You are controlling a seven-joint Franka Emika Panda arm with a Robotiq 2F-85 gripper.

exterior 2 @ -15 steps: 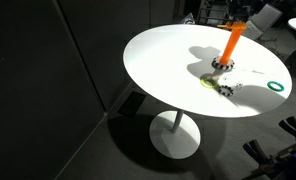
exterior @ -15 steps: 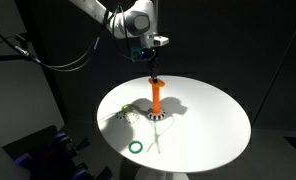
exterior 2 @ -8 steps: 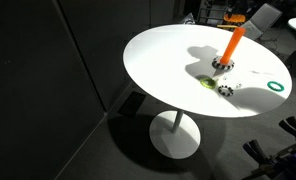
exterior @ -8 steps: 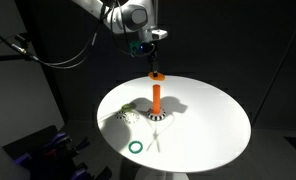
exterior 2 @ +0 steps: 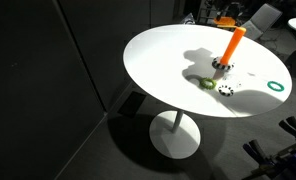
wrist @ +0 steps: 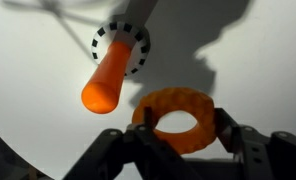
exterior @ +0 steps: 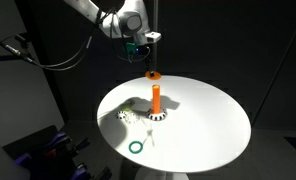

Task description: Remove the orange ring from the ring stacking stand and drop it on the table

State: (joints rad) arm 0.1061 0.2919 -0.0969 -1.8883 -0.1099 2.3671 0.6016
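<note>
The tool (wrist: 184, 142) is letting go of the orange ring (wrist: 178, 100), in the air above the ring stacking stand (exterior: 156, 99), so removal looks done and only the drop onto the white tabletop (exterior: 210, 122) is left.

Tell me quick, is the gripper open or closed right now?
Gripper: opening to let go of the orange ring, clear above the ring stacking stand.

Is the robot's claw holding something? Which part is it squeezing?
No longer. The gripper is releasing the orange ring. Its fingers are opening away from the ring's outer edge on two opposite sides, clear of the orange post.
</note>
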